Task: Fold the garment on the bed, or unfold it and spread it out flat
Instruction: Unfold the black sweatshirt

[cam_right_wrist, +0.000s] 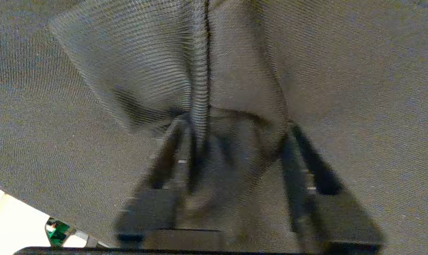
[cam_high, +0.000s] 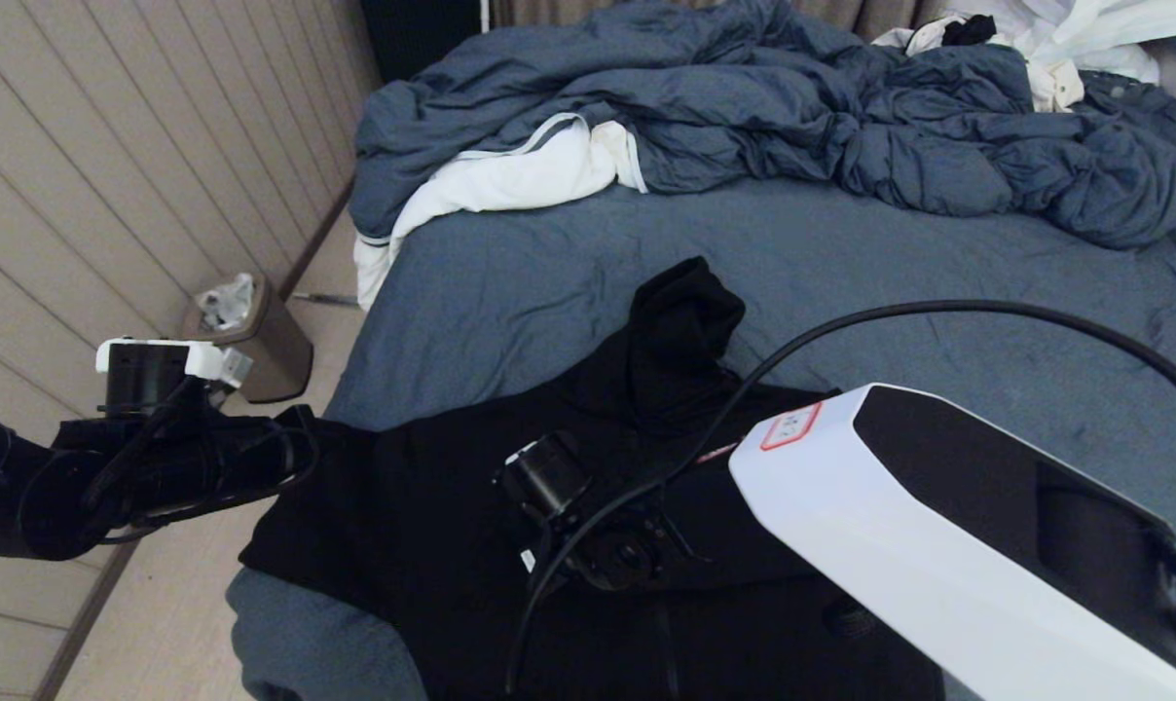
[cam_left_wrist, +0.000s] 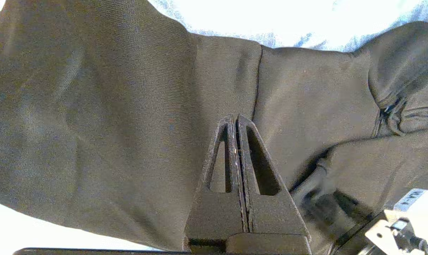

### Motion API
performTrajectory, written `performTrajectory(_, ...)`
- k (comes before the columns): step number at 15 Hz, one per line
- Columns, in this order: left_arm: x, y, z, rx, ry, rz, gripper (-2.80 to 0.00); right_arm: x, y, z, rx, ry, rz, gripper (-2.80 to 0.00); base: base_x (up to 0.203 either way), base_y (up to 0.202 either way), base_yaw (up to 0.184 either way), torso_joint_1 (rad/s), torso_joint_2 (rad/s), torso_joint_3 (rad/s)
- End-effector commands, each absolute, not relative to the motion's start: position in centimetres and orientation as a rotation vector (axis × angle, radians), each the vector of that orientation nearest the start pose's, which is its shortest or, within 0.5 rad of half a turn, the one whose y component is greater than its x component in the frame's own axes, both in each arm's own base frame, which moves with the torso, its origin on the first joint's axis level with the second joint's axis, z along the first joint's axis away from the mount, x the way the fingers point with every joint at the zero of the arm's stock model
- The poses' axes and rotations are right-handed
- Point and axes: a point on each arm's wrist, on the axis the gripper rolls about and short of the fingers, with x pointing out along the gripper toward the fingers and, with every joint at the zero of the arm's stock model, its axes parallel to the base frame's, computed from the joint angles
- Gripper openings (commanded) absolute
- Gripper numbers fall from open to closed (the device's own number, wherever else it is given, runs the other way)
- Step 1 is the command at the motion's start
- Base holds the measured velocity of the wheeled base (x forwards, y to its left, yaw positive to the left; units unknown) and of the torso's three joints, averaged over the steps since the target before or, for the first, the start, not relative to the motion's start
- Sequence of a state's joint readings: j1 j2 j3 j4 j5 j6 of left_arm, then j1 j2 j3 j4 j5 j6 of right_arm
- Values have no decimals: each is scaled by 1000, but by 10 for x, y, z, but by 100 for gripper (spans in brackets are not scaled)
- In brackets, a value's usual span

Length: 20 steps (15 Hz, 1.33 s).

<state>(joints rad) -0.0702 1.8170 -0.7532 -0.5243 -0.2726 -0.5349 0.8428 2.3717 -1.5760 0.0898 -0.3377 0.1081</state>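
Dim, flat room light leaves the hoodie [cam_high: 432, 526] a detail-less black mass, while both wrist views blow out white behind the cloth, blurred and moiré-streaked in the right one.

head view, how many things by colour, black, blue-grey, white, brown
Black: 1, the hoodie
Blue-grey: 2, the bed sheet and the duvet
White: 1, the pile of clothes
Brown: 1, the bin
Total: 5
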Motion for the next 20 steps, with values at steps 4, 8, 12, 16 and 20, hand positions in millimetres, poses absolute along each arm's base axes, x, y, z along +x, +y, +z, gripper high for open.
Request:
performTrajectory(4,311,-28,122,-574,620,-184,-280,309,335,62,-390,756,426,-280,0,0,0,0,0,0)
performTrajectory(8,311,-28,120,-574,624,-182,-280,309,321,98,-353,693,389,-280,0,0,0,0,0,0)
performTrajectory(12,311,-28,120,-575,623,-182,-280,324,260,162,-257,603,281,-280,0,0,0,0,0,0)
performTrajectory(16,311,-28,119,-576,627,-183,-280,334,191,198,-231,557,152,-280,0,0,0,0,0,0)
performTrajectory(20,310,-28,118,-576,631,-181,-280,347,126,213,-188,545,-4,-280,0,0,0,0,0,0)
